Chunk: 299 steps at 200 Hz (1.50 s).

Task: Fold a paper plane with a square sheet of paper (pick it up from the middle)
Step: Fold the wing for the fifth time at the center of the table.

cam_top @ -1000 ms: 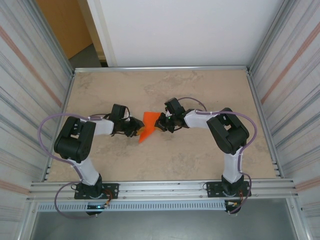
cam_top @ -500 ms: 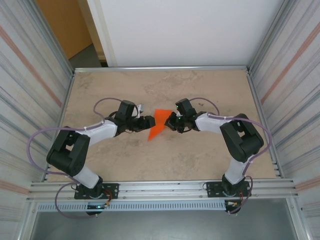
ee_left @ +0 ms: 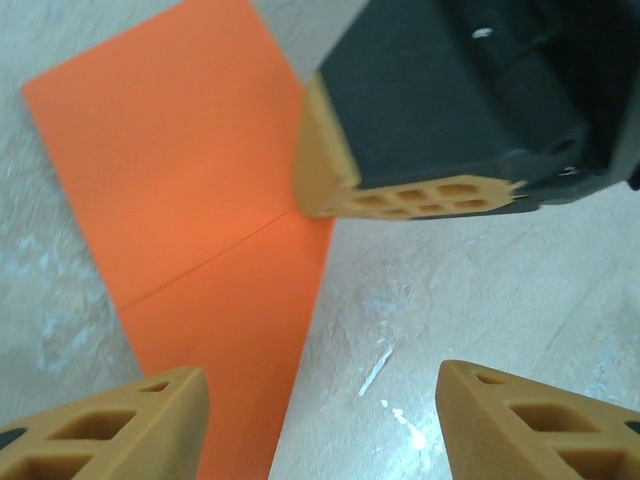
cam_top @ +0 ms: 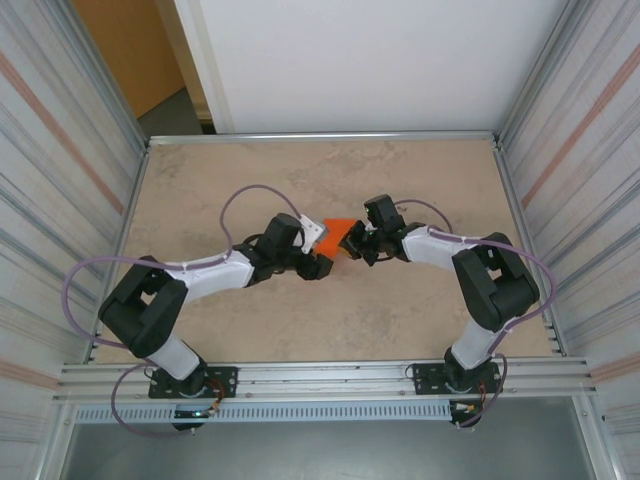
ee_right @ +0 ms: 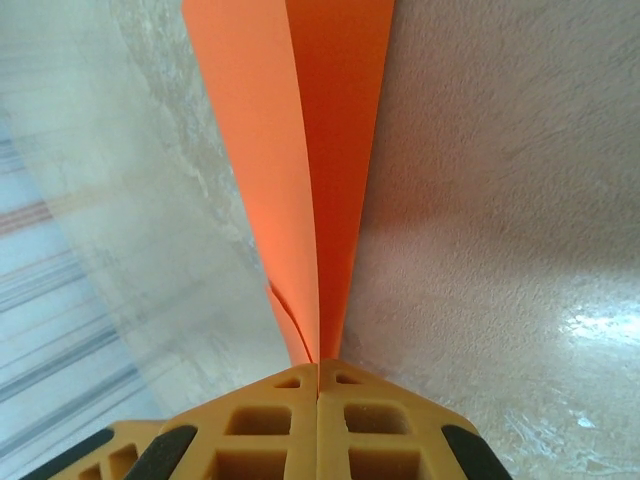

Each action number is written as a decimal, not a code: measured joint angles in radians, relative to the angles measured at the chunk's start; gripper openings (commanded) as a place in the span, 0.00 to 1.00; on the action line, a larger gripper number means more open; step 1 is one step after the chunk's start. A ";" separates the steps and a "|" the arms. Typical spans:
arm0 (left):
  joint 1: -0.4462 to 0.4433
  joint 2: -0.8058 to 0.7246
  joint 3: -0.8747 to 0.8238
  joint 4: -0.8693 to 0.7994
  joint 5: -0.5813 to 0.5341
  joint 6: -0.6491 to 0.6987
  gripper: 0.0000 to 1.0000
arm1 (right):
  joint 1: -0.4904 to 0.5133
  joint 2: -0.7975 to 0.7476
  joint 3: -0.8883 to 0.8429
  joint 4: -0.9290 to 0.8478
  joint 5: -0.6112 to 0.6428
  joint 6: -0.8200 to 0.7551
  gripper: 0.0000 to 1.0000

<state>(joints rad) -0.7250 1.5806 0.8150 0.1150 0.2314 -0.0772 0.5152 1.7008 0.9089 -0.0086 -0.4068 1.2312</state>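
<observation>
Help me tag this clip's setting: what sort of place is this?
Probably a robotics lab work cell: a stone-look tabletop walled by corrugated panels, an aluminium rail at its near edge carrying the left arm and right arm, which handle orange paper.

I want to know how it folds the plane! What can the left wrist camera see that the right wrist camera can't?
Left wrist view: the left gripper open, near the orange paper, a crease line running across the paper, and the right gripper from outside, its tip at the paper's edge. Right wrist view: the right gripper shut on the paper, pinching folded layers together. Both: the orange paper and the marbled table.
</observation>
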 measured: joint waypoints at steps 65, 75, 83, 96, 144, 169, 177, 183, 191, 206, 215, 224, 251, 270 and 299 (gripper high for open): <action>-0.023 0.075 -0.008 0.137 -0.077 0.201 0.52 | -0.006 0.000 0.026 -0.026 -0.044 0.045 0.03; -0.023 0.087 -0.011 0.154 -0.078 0.220 0.51 | -0.010 0.000 0.027 -0.027 -0.046 0.048 0.03; -0.023 0.097 -0.014 0.167 -0.080 0.233 0.49 | -0.012 0.000 0.028 -0.029 -0.050 0.051 0.03; -0.023 0.108 -0.022 0.187 -0.088 0.248 0.47 | -0.012 0.000 0.029 -0.031 -0.060 0.054 0.03; -0.023 0.140 -0.039 0.239 -0.103 0.277 0.37 | -0.012 0.003 0.043 -0.045 -0.074 0.071 0.05; -0.023 0.153 -0.045 0.259 -0.103 0.283 0.32 | -0.012 0.009 0.051 -0.045 -0.085 0.071 0.06; -0.023 0.156 -0.046 0.262 -0.103 0.283 0.31 | -0.012 0.010 0.051 -0.046 -0.085 0.071 0.07; -0.023 0.158 -0.048 0.266 -0.103 0.283 0.30 | -0.012 0.012 0.051 -0.046 -0.087 0.072 0.08; -0.023 0.158 -0.052 0.272 -0.103 0.283 0.28 | -0.012 0.013 0.051 -0.046 -0.088 0.072 0.09; -0.023 0.158 -0.058 0.280 -0.103 0.283 0.26 | -0.012 0.014 0.051 -0.049 -0.089 0.074 0.16; -0.023 0.158 -0.059 0.280 -0.103 0.283 0.25 | -0.012 0.014 0.051 -0.050 -0.090 0.074 0.23; -0.023 0.158 -0.059 0.281 -0.103 0.283 0.23 | -0.012 0.014 0.052 -0.054 -0.088 0.080 0.32; -0.023 0.162 -0.060 0.290 -0.101 0.282 0.22 | -0.014 0.014 0.060 -0.080 -0.083 0.068 0.54; -0.023 0.176 -0.060 0.299 -0.096 0.272 0.22 | -0.021 0.013 0.061 -0.100 -0.068 0.048 0.58; -0.023 0.203 -0.060 0.304 -0.082 0.253 0.22 | -0.045 -0.003 0.061 -0.132 -0.032 0.031 0.59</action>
<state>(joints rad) -0.7483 1.7836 0.7551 0.4187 0.1490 0.1761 0.4702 1.6978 0.9699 -0.1406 -0.4385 1.2625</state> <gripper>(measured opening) 0.217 0.585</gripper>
